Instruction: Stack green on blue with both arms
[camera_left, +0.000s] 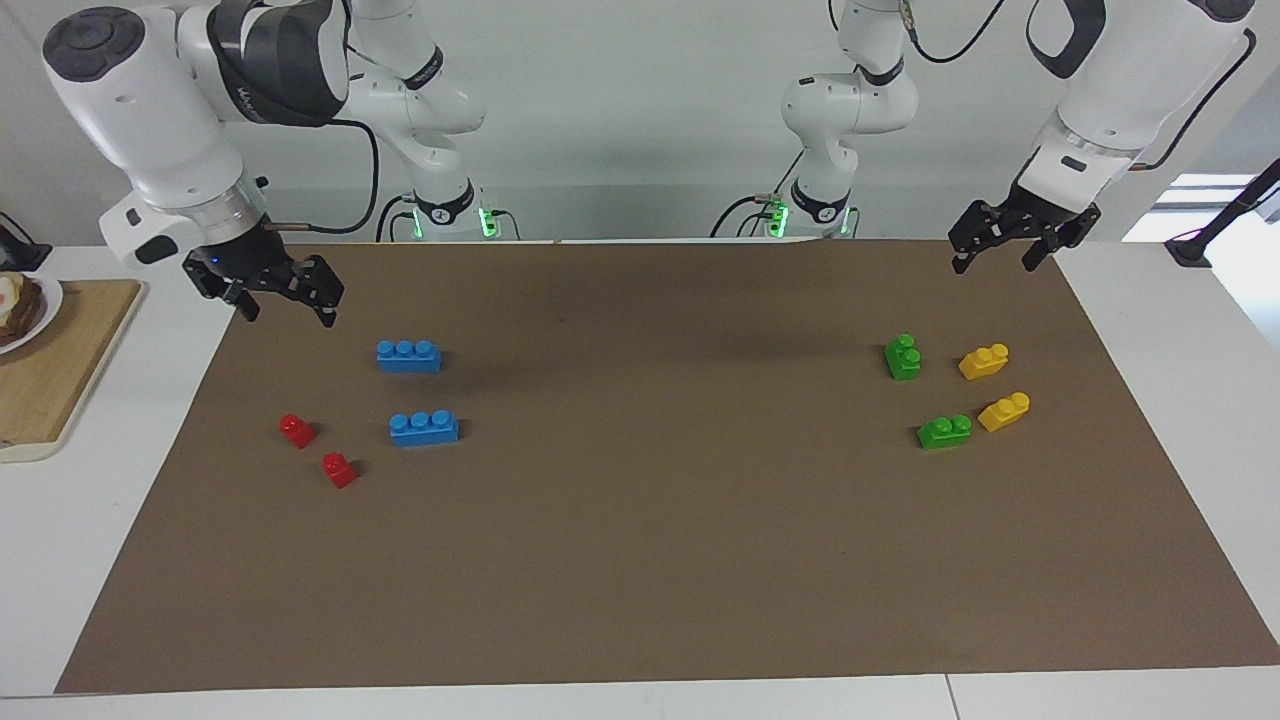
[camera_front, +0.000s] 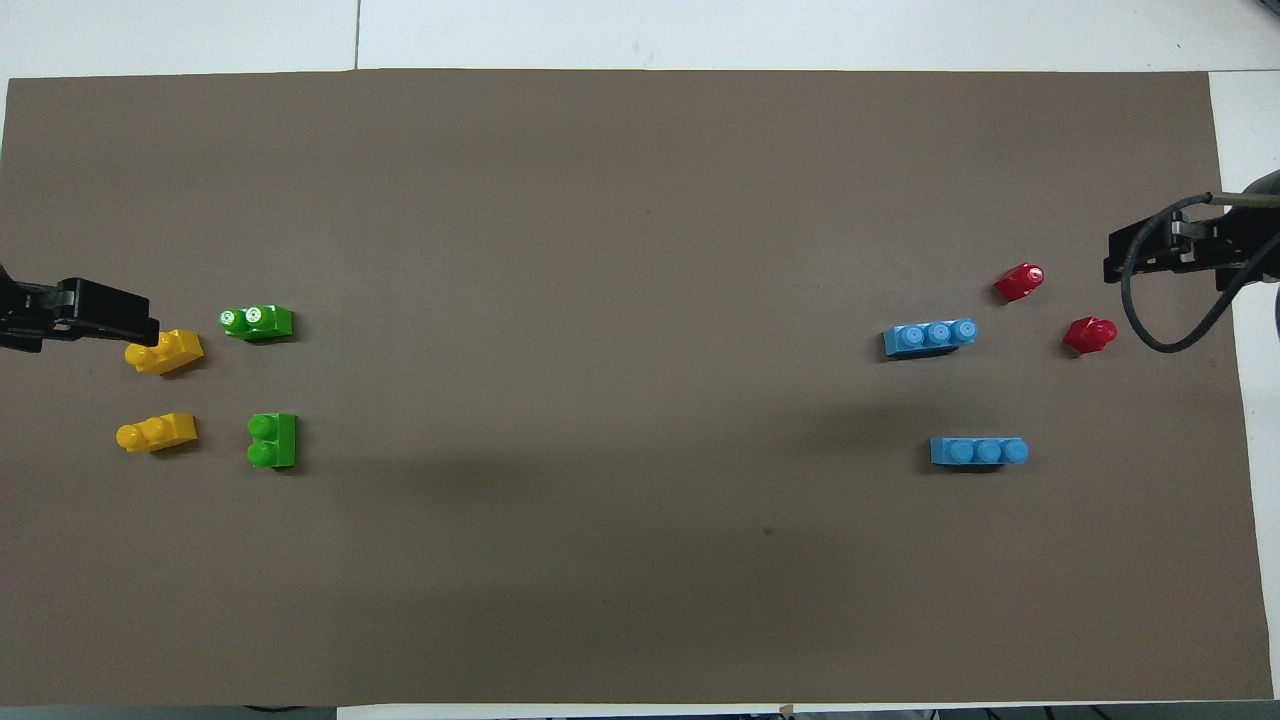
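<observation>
Two green bricks (camera_left: 903, 357) (camera_left: 945, 431) sit toward the left arm's end of the brown mat (camera_left: 650, 560): small, bright green, two round studs each, shorter than the blues. In the overhead view they are at about 9 o'clock from mat centre; the nearer-to-robots one (camera_front: 272, 440) has its stud row running toward and away from the robots, the farther one (camera_front: 256, 322) has it running along the table. Neither is touched.

Two blue bricks (camera_left: 408, 356) (camera_left: 424, 428) lie toward the right arm's end, at roughly 3 o'clock overhead: bright blue, three studs in a row, long axis along the table. They lie apart from each other, one nearer the robots. Nothing is stacked on either.

Two yellow two-stud bricks (camera_left: 984, 361) (camera_left: 1004, 411) lie just beside the greens, toward the mat's edge. Two small red one-stud bricks (camera_left: 297, 430) (camera_left: 339, 469) lie near the blues, also edge-side.

Containers: only a plate (camera_left: 30, 315) on a wooden board (camera_left: 60, 370) off the mat at the right arm's end; it holds something dark that can't be made out.

Left gripper (camera_left: 1000, 258) hangs in the air over the mat's end near the yellows, fingers spread apart, holding nothing. Right gripper (camera_left: 288, 305) hangs over the mat's edge near the blues, fingers also apart, empty. Both arms wait.
</observation>
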